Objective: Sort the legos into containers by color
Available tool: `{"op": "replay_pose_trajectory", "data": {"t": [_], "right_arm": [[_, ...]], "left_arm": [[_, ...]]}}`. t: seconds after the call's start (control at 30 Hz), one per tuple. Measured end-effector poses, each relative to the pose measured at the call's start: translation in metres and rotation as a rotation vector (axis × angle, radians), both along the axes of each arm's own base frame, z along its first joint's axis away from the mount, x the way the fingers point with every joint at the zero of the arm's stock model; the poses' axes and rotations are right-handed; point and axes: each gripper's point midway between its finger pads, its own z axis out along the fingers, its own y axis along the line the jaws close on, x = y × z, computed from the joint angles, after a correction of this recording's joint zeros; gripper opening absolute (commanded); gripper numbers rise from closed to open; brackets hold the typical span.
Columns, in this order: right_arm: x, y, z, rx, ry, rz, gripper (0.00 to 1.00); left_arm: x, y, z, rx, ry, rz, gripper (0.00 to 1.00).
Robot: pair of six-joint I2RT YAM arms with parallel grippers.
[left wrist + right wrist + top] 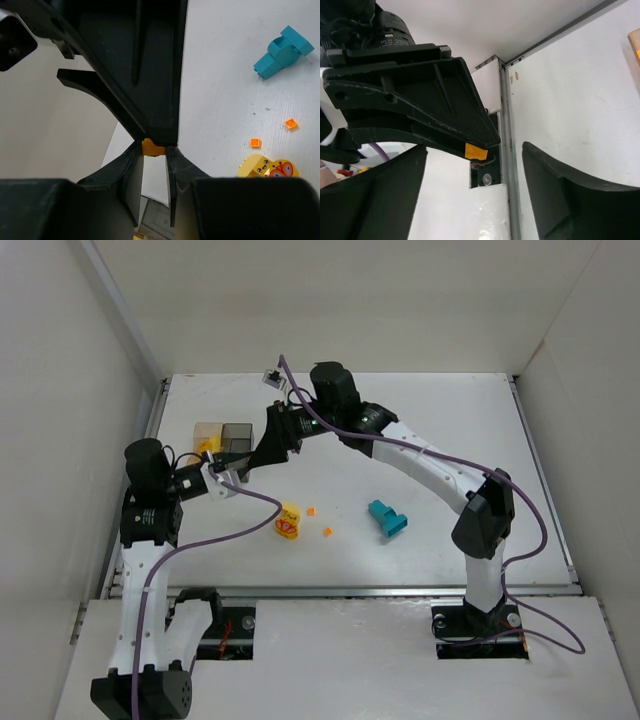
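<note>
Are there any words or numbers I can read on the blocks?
None can be read in any view.
The yellow lego bears only red picture marks, not letters.
The teal block and the orange lego in the left gripper look plain.

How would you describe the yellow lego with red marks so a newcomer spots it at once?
On the white table, look at the near half, a little left of centre. The yellow lego lies there, left of two tiny orange bits and the teal block. It alone is chunky and yellow with red marks on its face.
</note>
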Motion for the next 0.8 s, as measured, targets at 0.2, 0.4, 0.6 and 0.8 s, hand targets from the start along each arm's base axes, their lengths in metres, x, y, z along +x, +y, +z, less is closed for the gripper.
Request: {"op": "replay_pose_trajectory", "data": {"t": [0.2,0.4,0.6,0.8], "right_arm": [[0.003,-0.001,-0.001,0.003,-0.008,-0.004,1.0],[0.045,-0.021,-0.026,-0.056,0.023,-0.17,1.0],[0.118,-0.069,-0.061,-0.192,0.043,-0.494,1.0],[0.133,-0.087,-0.086,-0.314,0.005,-0.586,1.0]], "left_arm": [[-0.001,0.002,-0.005,-0.005,0.027,0.029,0.0],[0.022,0.016,-0.037,-0.107,0.283,0.21,0.0],[0.089,0.077,-0.102,-0.294,0.681,0.725,0.0],[0.12,0.144,-0.144,-0.486,0.83,1.148,0.0]]}}
